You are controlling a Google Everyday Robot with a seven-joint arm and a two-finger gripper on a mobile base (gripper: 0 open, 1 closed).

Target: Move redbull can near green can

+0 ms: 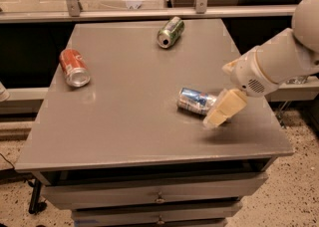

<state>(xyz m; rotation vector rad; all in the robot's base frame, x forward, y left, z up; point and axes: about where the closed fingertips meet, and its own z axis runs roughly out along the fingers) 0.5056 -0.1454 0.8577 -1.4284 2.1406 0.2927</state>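
The redbull can (195,100), slim, silver and blue, lies on its side right of the middle of the grey table (129,101). The green can (170,32) lies on its side near the table's far edge. My gripper (223,110), with cream fingers, reaches in from the right and hangs over the redbull can's right end, hiding that end. The white arm (279,59) comes in from the upper right.
A red-orange can (75,67) lies on its side at the table's left. Drawers (159,198) sit under the table front. A metal rail and glass (149,2) run behind the table. Speckled floor lies to the right.
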